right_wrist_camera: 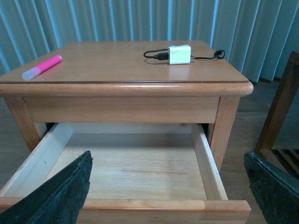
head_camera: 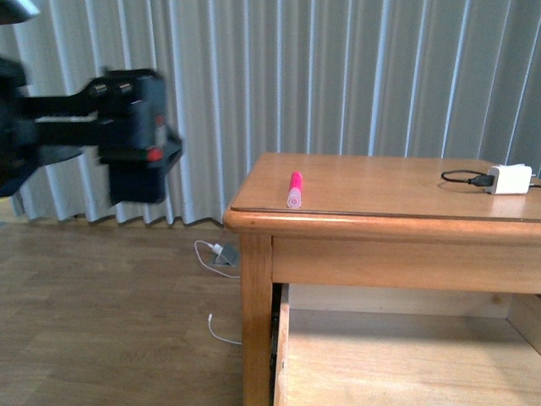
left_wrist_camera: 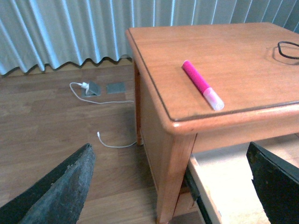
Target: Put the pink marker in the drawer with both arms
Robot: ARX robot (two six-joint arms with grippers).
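The pink marker (head_camera: 295, 189) lies on the wooden table top near its front left corner, pale cap toward the front edge; it also shows in the left wrist view (left_wrist_camera: 202, 85) and the right wrist view (right_wrist_camera: 41, 67). The drawer (right_wrist_camera: 126, 163) is pulled open below the top, its light plywood inside bare; part of it shows in the front view (head_camera: 397, 355). My left arm (head_camera: 127, 135) hangs in the air left of the table, blurred. My left gripper (left_wrist_camera: 173, 186) is open, near the table's left leg. My right gripper (right_wrist_camera: 168, 186) is open over the drawer's front edge.
A white charger block (head_camera: 510, 178) with a black cable sits at the table's right (right_wrist_camera: 179, 54). White cables and a floor socket (left_wrist_camera: 91, 87) lie on the wood floor by the curtain. A wooden frame (right_wrist_camera: 280, 107) stands right of the table.
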